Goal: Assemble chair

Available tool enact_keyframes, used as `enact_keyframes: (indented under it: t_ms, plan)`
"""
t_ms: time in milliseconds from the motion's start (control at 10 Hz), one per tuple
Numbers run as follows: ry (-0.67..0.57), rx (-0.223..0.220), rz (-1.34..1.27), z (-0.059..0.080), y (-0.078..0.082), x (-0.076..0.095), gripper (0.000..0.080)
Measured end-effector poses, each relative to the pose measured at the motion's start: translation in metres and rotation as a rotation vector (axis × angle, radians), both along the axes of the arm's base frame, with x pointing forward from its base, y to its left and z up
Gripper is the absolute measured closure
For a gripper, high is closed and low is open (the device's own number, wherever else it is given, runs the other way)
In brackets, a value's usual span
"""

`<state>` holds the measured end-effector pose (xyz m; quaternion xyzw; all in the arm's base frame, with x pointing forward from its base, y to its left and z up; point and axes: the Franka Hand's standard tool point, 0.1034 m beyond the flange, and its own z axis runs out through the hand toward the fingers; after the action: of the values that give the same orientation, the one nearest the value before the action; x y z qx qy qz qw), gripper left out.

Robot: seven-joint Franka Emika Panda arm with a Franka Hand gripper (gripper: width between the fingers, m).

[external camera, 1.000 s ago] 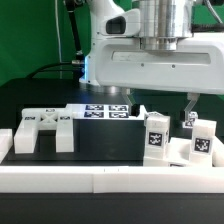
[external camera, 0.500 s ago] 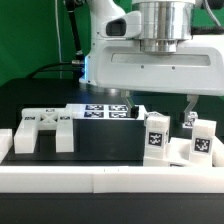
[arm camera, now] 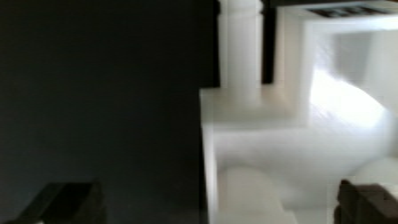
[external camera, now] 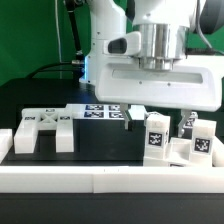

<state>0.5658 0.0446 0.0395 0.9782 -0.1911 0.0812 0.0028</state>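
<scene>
The chair lies in loose white tagged parts on the black table. A notched frame [external camera: 42, 128] sits at the exterior view's left. Two upright leg blocks [external camera: 155, 137] [external camera: 203, 140] and a smaller block [external camera: 187, 125] stand at the exterior view's right. My gripper [external camera: 157, 118] hangs open just behind the blocks, its fingers [external camera: 125, 116] spread wide. In the wrist view the gripper [arm camera: 217, 206] is open over a blurred white part [arm camera: 267, 130] with a narrow post [arm camera: 244, 50]. Its dark fingertips [arm camera: 63, 205] touch nothing.
The marker board [external camera: 100, 110] lies flat at the back middle. A long low white border rail [external camera: 110, 180] runs along the front, with a short end piece [external camera: 5, 142] at the exterior view's left. A green backdrop stands behind the table.
The gripper has come down lower toward the blocks at the exterior view's right. Its fingers stay spread, and no part has moved.
</scene>
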Motion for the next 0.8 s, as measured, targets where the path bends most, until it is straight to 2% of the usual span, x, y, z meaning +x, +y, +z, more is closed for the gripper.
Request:
enact_keyframes:
  t_ms: [300, 600, 800]
  plan:
    - [0.018, -0.010, 0.004, -0.018, 0.007, -0.001, 0.0150]
    - [0.019, -0.016, 0.011, -0.022, 0.005, 0.002, 0.0150]
    - [0.020, -0.017, 0.009, -0.022, 0.001, 0.003, 0.0408]
